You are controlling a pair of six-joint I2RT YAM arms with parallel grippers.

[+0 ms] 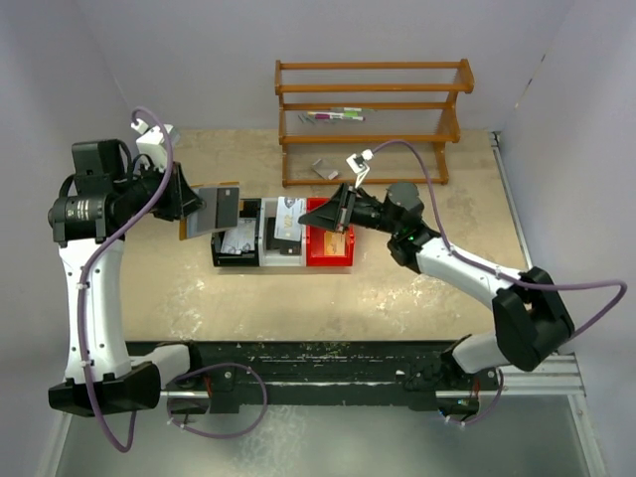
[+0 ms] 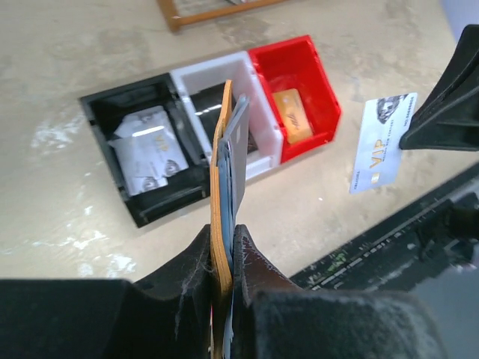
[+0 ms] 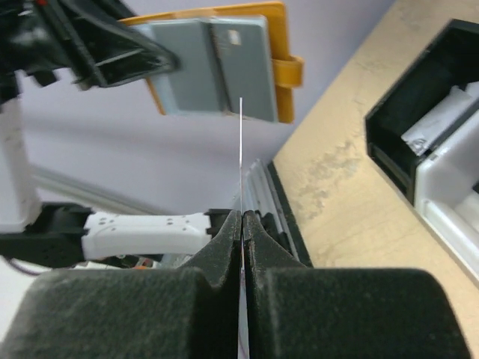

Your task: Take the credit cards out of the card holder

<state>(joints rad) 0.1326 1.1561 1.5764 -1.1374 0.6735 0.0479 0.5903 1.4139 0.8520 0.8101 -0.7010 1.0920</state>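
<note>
My left gripper (image 1: 194, 206) is shut on the tan-orange card holder (image 1: 214, 209) and holds it open in the air left of the bins. In the left wrist view the holder (image 2: 221, 187) stands edge-on between my fingertips (image 2: 224, 247). Its pale grey inside shows in the right wrist view (image 3: 187, 71), with a dark grey card (image 3: 247, 67) tucked in it. My right gripper (image 1: 305, 214) is shut on a whitish VIP card (image 2: 382, 142), held apart from the holder above the white bin. That card is edge-on in the right wrist view (image 3: 241, 149), between my fingertips (image 3: 242, 217).
Three bins stand in a row: black (image 1: 221, 260) with pale cards (image 2: 146, 149), white (image 1: 266, 234), and red (image 1: 316, 260) with an orange card (image 2: 292, 116). A wooden rack (image 1: 373, 104) stands at the back. The black base rail (image 1: 298, 358) runs along the near edge.
</note>
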